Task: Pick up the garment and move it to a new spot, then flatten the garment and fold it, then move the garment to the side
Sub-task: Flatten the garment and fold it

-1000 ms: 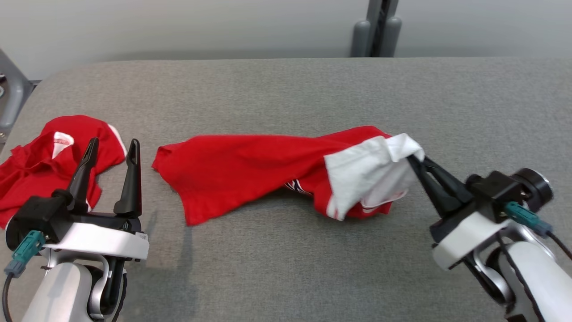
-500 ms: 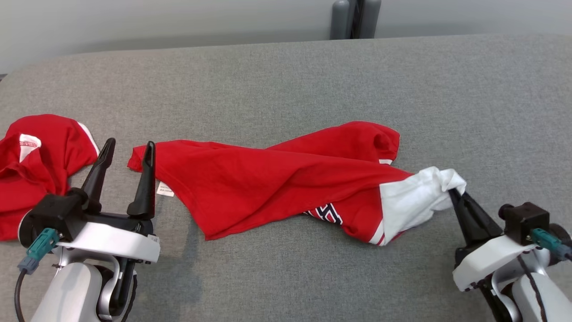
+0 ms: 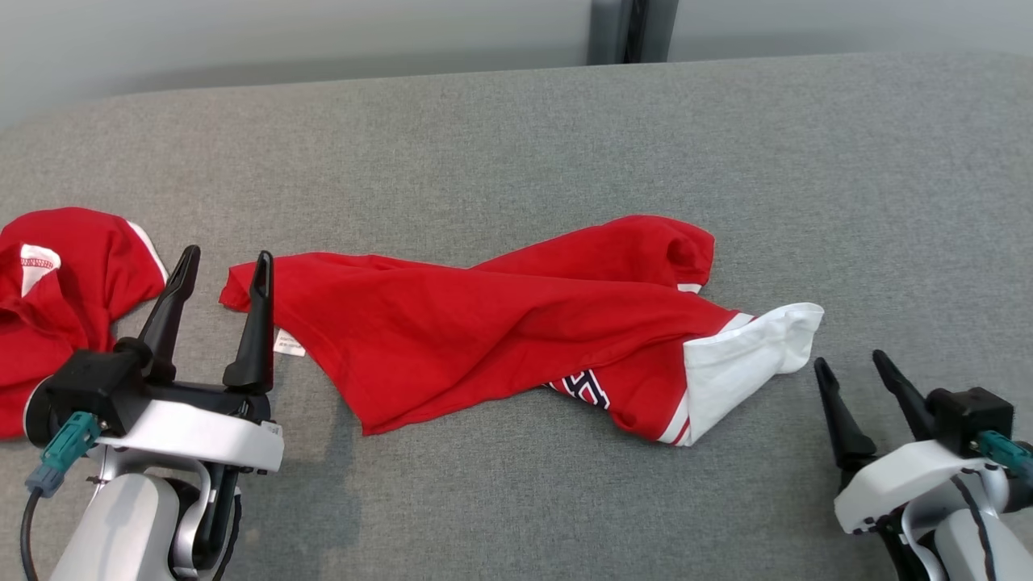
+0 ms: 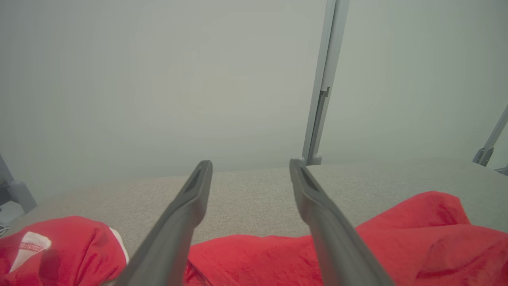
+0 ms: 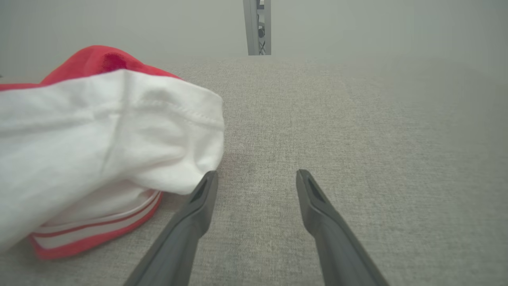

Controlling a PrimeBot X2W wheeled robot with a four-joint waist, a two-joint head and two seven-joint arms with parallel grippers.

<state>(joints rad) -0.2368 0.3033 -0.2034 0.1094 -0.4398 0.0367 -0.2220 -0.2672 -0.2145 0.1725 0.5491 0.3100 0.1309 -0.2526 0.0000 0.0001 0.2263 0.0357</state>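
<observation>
The garment (image 3: 500,323) is a red shirt with a white sleeve (image 3: 750,363). It lies crumpled and stretched out across the middle of the grey table (image 3: 516,137). My right gripper (image 3: 851,361) stands open just right of the white sleeve, apart from it, holding nothing. In the right wrist view the white sleeve (image 5: 99,131) lies left of my open right gripper (image 5: 257,174). My left gripper (image 3: 226,258) is open above the garment's left end. In the left wrist view the red cloth (image 4: 258,258) lies below the open left gripper (image 4: 250,163).
A second red garment (image 3: 56,282) with white trim lies crumpled at the table's left edge, also in the left wrist view (image 4: 59,250). A grey post (image 3: 629,32) stands behind the table's far edge. Bare table surface lies beyond and right of the shirt.
My right gripper dragged the white sleeve to the right and down onto the table, then opened and let it go. The head camera shifted. The left gripper stayed open.
</observation>
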